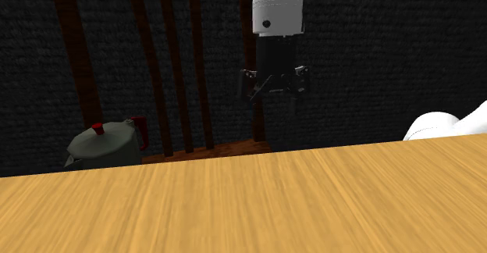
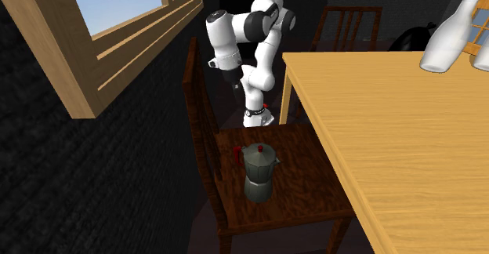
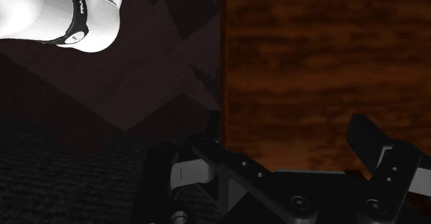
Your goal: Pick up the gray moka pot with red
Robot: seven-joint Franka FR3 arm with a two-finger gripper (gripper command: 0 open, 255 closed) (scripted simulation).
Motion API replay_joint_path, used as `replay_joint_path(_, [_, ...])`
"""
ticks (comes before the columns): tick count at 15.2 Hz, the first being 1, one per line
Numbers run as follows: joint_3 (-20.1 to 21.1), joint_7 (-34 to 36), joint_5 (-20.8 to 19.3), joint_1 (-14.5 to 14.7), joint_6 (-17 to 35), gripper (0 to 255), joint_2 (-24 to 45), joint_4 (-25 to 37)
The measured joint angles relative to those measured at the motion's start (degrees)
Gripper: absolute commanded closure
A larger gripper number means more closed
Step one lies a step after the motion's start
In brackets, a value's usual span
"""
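Gripper (image 1: 275,95) gapes open (clasping nothing), fingers (image 3: 373,143) well apart from the moka pot (image 2: 258,170) on the chair (image 2: 307,191).

1. Along the second exterior view's left runs a dark, rough-textured wall (image 2: 94,182), and the same dark surface backs the shoulder view.
2. Set into it is a window (image 2: 117,1) with a thick light-wood frame and blue sky beyond the glass.
3. A dark wooden chair (image 2: 313,186) stands with its back toward that wall, and its tall slats (image 1: 176,64) rise in the shoulder view.
4. Just beside the chair sits a light-wood desk (image 2: 392,135), its grain running along the top.
5. A second dark chair (image 2: 349,21) waits at the desk's far end.
6. On the far corner of the desk stands a white vase (image 2: 448,37).
7. The light is dim near the floor and brighter on the desk top.
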Motion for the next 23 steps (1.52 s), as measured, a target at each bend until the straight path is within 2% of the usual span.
replay_joint_path(5, [5.3, 11.1, 2.2, -1.1, 4.3, 0, 8.2, 7.1])
replay_joint_path(11, [10.9, 24.8, 1.0, -2.2, 9.1, 0, 19.3, 17.3])
replay_joint_path(17, [15.3, 39.9, -5.1, -0.9, 13.8, 0, 33.1, 29.7])
replay_joint_path(21, [15.7, 49.1, -10.6, 1.8, 14.1, 0, 42.4, 40.2])
replay_joint_path(23, [15.5, 51.2, -12.0, 2.8, 14.4, 0, 44.6, 42.5])
